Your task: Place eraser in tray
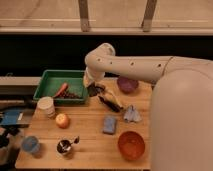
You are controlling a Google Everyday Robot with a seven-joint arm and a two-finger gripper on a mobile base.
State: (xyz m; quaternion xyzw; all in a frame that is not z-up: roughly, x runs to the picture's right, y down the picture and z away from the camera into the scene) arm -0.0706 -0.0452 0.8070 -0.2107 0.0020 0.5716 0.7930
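Note:
The green tray (50, 80) sits at the back left of the wooden table (90, 140), with a red-orange item (61, 90) and small dark bits inside. My gripper (93, 90) hangs from the white arm (135, 67) just past the tray's right wall. A small dark block, which looks like the eraser (93, 91), shows at the gripper's tip, well above the table. I cannot tell if it is held. A second black elongated item (111, 104) lies on the table to the right, next to a yellowish thing (106, 95).
On the table are a purple bowl (127, 84), a grey crumpled item (131, 115), a light blue sponge (109, 124), an orange bowl (131, 145), a white cup (46, 106), an orange fruit (62, 120), a blue cup (30, 145) and a metal cup (65, 146).

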